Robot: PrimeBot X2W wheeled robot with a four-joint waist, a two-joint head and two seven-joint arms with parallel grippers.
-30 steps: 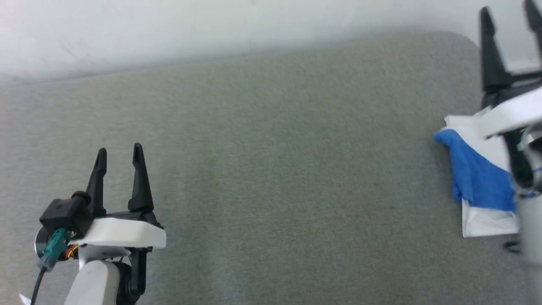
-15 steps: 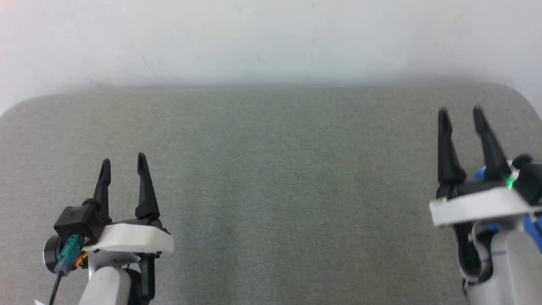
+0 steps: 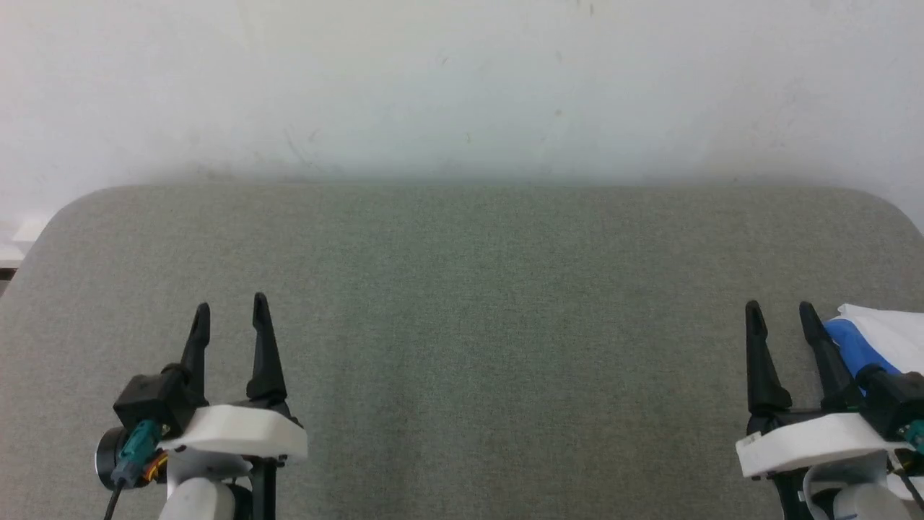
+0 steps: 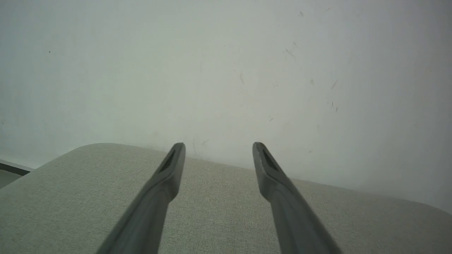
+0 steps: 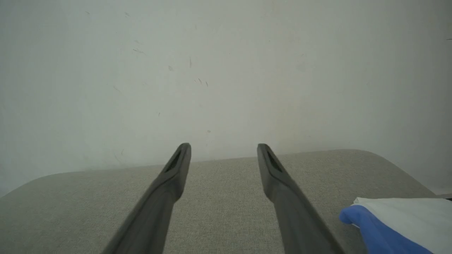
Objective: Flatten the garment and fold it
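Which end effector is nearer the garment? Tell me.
Right. The right end effector is just beside the garment; the left end effector is far off across the grey surface.

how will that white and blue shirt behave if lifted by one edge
Likely floppy: the garment lies in soft rounded folds, so it should drape and unfold. Probably light, thin cloth. May drag on the textured grey surface.
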